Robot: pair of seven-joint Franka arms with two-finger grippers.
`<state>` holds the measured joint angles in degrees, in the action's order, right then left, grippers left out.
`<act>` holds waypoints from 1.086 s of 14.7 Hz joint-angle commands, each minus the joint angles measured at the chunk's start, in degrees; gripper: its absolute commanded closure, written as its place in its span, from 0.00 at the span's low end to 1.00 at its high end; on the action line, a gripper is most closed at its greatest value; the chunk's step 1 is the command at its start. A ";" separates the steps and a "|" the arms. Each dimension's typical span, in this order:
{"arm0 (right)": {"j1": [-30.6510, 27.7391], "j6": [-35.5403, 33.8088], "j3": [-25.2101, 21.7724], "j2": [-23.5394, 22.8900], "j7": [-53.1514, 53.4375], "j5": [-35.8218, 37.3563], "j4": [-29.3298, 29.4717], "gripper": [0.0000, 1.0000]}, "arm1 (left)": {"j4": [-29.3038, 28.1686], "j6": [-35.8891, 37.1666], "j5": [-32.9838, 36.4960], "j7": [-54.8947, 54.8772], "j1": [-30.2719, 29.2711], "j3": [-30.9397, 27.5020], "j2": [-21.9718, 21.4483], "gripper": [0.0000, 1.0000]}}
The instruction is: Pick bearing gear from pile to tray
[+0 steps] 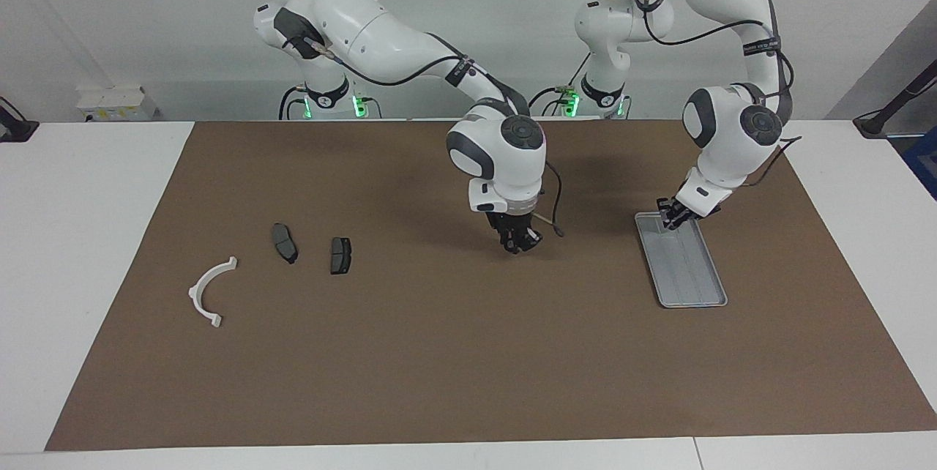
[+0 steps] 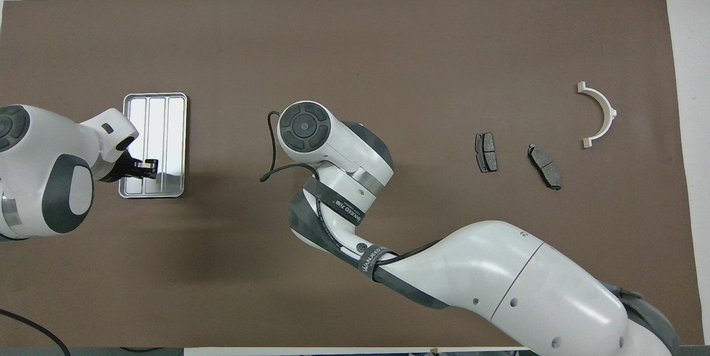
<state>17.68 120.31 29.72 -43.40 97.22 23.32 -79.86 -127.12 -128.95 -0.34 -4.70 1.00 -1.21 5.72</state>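
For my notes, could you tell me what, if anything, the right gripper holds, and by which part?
It cannot be told: right gripper over the mat, any held piece hidden.
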 commanded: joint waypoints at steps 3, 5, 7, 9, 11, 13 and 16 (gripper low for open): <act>-2.03 4.92 0.61 1.39 0.34 2.43 -4.87 1.00 | -4.01 -5.43 -0.89 -1.19 -0.65 0.24 -0.88 1.00; -2.47 5.11 0.61 1.39 0.25 2.52 -4.96 1.00 | -4.01 -5.78 -0.81 -1.54 -0.65 0.24 -0.18 1.00; -2.82 3.80 0.61 1.56 0.25 2.52 -4.26 0.29 | -3.92 -5.78 -0.81 -1.80 -0.65 0.24 0.26 1.00; -3.26 -0.23 0.61 2.00 -0.19 2.43 -1.90 0.00 | -3.57 -5.70 -0.81 -1.80 -0.56 0.24 0.44 0.27; -6.15 -3.93 1.13 2.70 -2.73 1.65 -0.04 0.00 | -2.44 -5.17 -0.81 -1.72 -0.39 0.33 0.61 0.11; -9.58 -5.52 1.49 5.94 -7.55 -1.32 0.14 0.00 | 2.55 -1.50 -1.07 -0.14 0.40 0.59 1.75 0.09; -16.07 -10.08 1.40 11.30 -22.46 -8.98 0.05 0.00 | 12.92 4.40 -1.16 14.31 8.11 0.60 4.64 0.00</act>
<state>6.03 113.34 30.20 -36.05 83.46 18.15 -78.53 -122.49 -128.91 -0.79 0.89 3.45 -0.26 6.70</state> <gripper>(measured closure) 0.000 0.097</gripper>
